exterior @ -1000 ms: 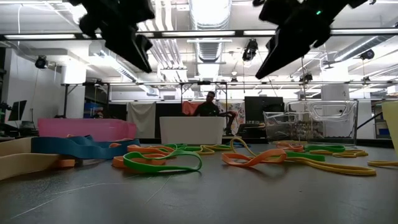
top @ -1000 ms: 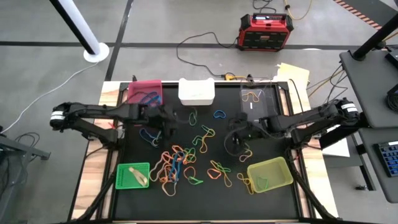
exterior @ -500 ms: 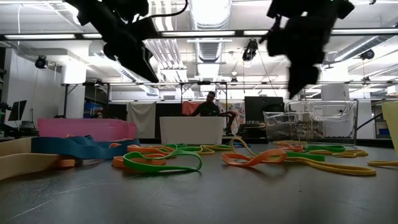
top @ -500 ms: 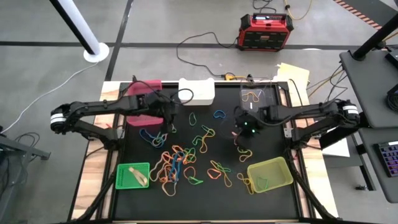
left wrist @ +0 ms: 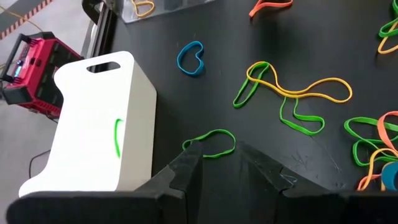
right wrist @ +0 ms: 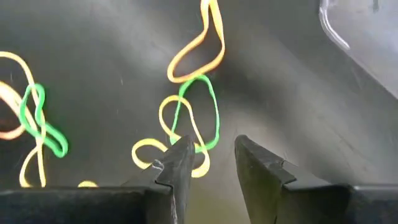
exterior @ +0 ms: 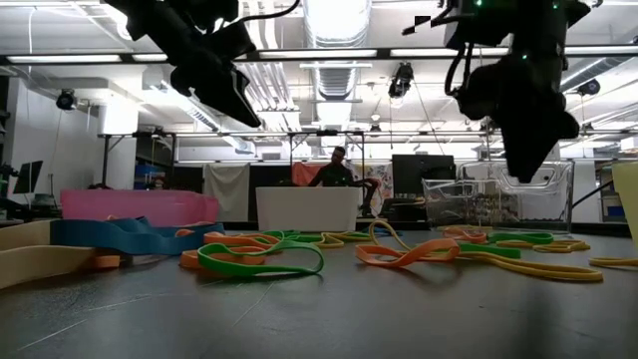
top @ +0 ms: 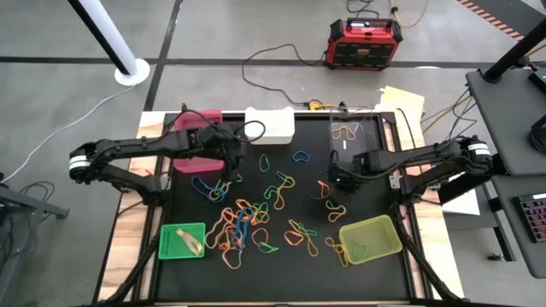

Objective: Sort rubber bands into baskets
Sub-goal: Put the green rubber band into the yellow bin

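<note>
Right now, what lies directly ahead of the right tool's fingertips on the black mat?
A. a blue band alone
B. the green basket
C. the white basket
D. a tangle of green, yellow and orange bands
D: in the right wrist view the right tool points at a green band tangled with a yellow band, and an orange band lies just beyond them on the black mat.

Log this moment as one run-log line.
left gripper: open, above green band beside white basket | right gripper: open, over green-yellow bands near clear basket | nothing held
</note>
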Controlling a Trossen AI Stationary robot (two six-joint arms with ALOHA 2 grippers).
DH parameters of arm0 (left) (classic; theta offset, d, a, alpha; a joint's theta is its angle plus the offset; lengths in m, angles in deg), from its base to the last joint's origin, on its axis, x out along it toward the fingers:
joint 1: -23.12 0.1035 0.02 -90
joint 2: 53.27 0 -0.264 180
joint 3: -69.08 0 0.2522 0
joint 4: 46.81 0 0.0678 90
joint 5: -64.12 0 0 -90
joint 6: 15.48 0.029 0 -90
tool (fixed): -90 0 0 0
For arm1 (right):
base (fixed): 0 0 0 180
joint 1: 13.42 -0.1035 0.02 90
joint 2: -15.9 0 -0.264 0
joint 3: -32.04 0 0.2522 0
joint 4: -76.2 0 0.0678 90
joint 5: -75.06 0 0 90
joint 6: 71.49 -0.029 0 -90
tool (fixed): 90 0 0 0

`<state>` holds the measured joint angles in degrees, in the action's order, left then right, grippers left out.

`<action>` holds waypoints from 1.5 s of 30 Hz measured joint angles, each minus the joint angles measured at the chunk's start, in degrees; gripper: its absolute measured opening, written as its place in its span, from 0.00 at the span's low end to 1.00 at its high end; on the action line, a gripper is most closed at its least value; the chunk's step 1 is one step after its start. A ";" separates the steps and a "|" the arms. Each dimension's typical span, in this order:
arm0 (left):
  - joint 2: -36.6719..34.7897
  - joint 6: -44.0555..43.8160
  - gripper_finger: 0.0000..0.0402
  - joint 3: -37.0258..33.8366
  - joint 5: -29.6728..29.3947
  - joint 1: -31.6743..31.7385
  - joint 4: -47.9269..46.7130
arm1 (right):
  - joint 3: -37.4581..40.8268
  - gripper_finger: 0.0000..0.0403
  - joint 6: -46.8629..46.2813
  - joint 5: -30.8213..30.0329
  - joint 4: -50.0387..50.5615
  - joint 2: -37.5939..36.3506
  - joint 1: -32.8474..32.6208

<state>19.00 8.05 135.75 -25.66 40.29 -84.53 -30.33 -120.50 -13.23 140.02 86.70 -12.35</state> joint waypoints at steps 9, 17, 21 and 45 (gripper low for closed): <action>0.00 0.00 0.19 0.00 -0.25 0.00 0.76 | 2.15 0.33 -0.48 -3.39 -2.75 8.57 -1.58; -0.02 -0.44 0.19 0.00 -0.25 -0.02 0.88 | 2.17 0.36 1.26 -3.40 -4.46 15.19 -1.58; -0.02 -0.46 0.19 0.00 -0.25 -0.02 0.85 | 2.17 0.32 2.34 -3.50 -5.79 16.16 -1.58; -0.04 -1.77 0.19 0.00 -0.23 -0.02 0.86 | -1.47 0.02 9.72 -4.93 -7.11 1.34 -5.45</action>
<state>18.96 6.28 135.75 -25.89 40.27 -83.67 -31.80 -110.78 -18.16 132.90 88.03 -17.80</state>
